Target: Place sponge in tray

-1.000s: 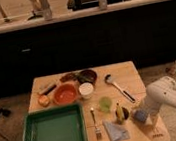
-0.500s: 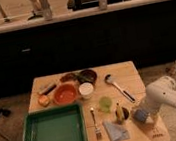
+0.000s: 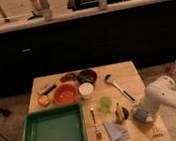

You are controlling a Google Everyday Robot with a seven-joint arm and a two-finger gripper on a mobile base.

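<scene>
The green tray (image 3: pixel 53 135) lies at the front left of the wooden table, with nothing in it. The blue-grey sponge (image 3: pixel 139 114) sits near the table's front right edge. My gripper (image 3: pixel 142 114) comes in from the right on a white arm (image 3: pixel 169 97) and is down at the sponge, partly covering it. The flat blue-grey cloth (image 3: pixel 115 131) lies just left of the sponge.
An orange bowl (image 3: pixel 64 94), a white cup (image 3: pixel 86 89), a dark bowl (image 3: pixel 87 75), a small orange block (image 3: pixel 44 99), a ladle (image 3: pixel 115 84), a green cup (image 3: pixel 104 103), a banana (image 3: pixel 119 113) and a fork (image 3: pixel 95 122) crowd the table behind the tray and between tray and gripper.
</scene>
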